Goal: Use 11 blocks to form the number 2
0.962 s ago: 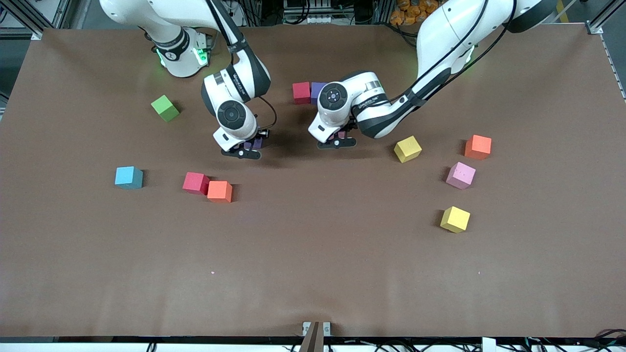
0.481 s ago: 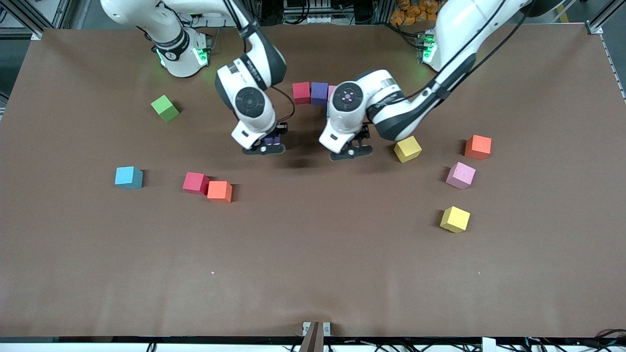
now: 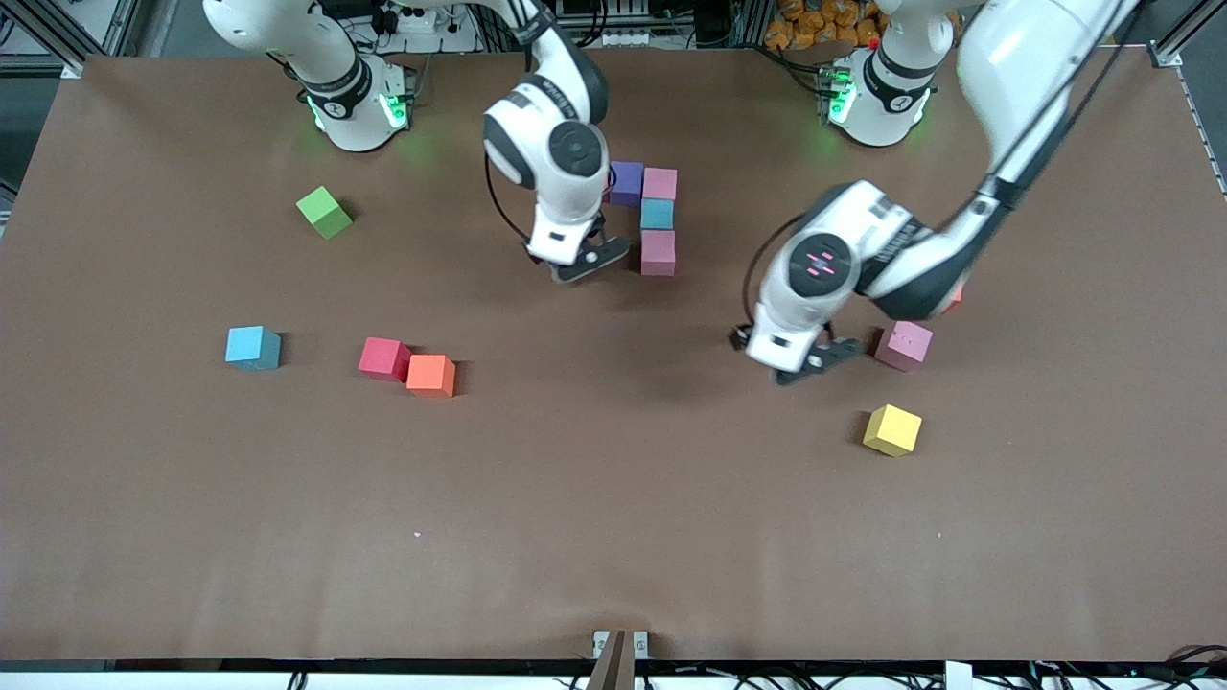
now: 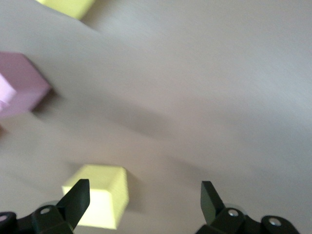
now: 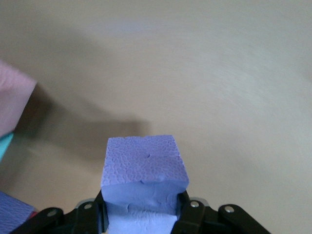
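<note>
Purple block [image 5: 144,168] pinched in right gripper [image 3: 587,264], above table [image 3: 613,498] just beside pink block [image 3: 658,253] of column; left gripper [image 3: 810,362] spread wide, empty, over table near yellow block [image 4: 100,197]

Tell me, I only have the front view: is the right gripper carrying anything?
Observer: Yes. In the right wrist view, the right gripper, over the table beside the placed blocks, is shut on a purple block.
Operator: And the left gripper?
Observer: The left gripper is open and empty over the table. A yellow block lies by one of its fingers, hidden from you by the arm.
</note>
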Motion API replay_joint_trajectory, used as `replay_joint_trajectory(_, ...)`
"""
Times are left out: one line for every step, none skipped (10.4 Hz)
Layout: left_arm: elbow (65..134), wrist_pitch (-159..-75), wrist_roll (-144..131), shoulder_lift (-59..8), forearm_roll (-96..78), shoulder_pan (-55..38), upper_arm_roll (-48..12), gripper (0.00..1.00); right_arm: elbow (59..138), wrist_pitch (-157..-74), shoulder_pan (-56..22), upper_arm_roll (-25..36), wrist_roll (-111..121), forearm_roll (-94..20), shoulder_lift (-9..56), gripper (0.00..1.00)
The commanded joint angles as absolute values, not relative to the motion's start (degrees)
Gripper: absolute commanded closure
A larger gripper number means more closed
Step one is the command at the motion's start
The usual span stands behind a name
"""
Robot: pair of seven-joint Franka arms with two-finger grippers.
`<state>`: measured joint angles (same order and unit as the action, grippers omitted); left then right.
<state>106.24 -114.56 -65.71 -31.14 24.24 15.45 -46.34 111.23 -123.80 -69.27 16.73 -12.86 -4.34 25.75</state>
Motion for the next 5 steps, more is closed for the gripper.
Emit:
replay_joint_trajectory(109.59,-113.03,-64.95,-29.09,22.41,20.19,-47.37,0.00,106.53,-123.05,-73.90,17.23,-9.68,3.83,30.14,0.89)
replay_joint_trajectory(111.25,-113.29,-65.04,-29.09,21.45,22.39,-48.24,0.00,106.00,-123.05,-74.79,17.23,-5.58,5.78,30.76,0.89)
replay_joint_trajectory(113.01,-113.90,-65.65,-29.09,20.31,25.02,-49.73,0.00,105.47,-122.96,-75.32,17.23,0.47,5.97,31.20,0.89)
replay_joint_trajectory(114.59,-114.60,-66.35,-29.00,19.52,27.92,-51.92,0.00,104.34,-122.96,-75.50,17.23,4.79,6.06,31.72,0.89)
replay_joint_trajectory(117.13,-116.26,-67.23,-29.00,19.25,31.34,-54.64,0.00,102.76,-122.78,-75.59,17.23,8.05,6.15,32.25,0.89)
